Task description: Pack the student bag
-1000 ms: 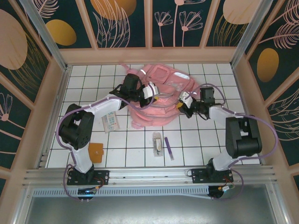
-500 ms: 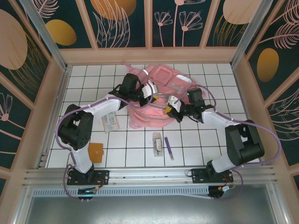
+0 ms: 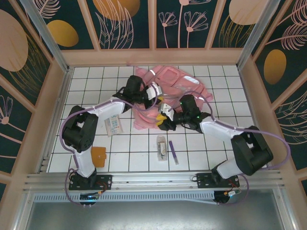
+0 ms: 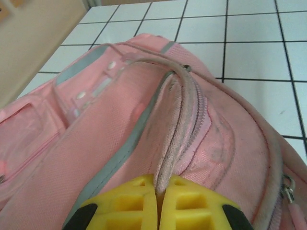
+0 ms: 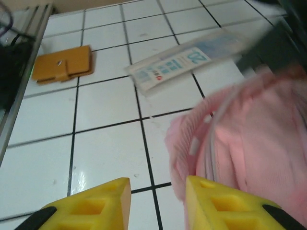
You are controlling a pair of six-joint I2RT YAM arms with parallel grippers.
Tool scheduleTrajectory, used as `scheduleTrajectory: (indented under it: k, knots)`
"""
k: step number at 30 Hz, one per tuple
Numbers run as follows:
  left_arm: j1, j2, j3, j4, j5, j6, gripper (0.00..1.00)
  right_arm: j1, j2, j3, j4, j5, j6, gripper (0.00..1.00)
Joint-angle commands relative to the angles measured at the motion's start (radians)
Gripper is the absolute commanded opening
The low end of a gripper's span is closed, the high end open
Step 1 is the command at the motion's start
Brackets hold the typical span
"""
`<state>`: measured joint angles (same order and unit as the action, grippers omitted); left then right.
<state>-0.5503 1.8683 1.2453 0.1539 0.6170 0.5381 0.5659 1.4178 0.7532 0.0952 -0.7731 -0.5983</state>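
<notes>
— So, what changed on your right side?
— My right arm swung across from the right of the student bag to its near edge, and my right gripper parted its jaws, empty. I judged it ready to grip there.
— And the left?
— My left gripper stayed clamped on the bag's fabric, arm stretched over its left side.

We are viewing a lab test cell: aluminium frame, floral panels enclosing the gridded surface under the jaws.
</notes>
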Motion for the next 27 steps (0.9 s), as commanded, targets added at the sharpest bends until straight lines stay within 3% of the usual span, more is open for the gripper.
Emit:
scheduleTrajectory:
  k: [1,4,8,11,17,20,27]
  knots:
    - [0.009,0.012,0.034,0.093,0.098,0.006,0.00,-0.012,-0.106,-0.020,-0.114,0.103,-0.216,0.34]
    - [0.030,0.005,0.022,0.106,0.172,0.015,0.00,-0.086,-0.202,-0.083,0.009,0.209,-0.252,0.36]
    - [0.032,0.012,0.051,0.017,0.210,0.113,0.00,-0.231,-0.253,-0.112,0.117,0.189,-0.312,0.47]
    - [0.034,0.026,0.078,-0.039,0.229,0.142,0.00,-0.291,-0.190,-0.057,0.017,0.171,-0.482,0.50]
    - [0.035,0.049,0.101,-0.073,0.269,0.166,0.00,-0.302,-0.014,0.112,-0.158,0.160,-0.662,0.56]
    - [0.034,0.054,0.097,-0.071,0.282,0.181,0.00,-0.285,0.027,0.102,-0.083,0.142,-0.685,0.65]
    - [0.034,0.069,0.116,-0.119,0.314,0.232,0.00,-0.206,0.142,0.156,-0.043,0.273,-0.670,0.65]
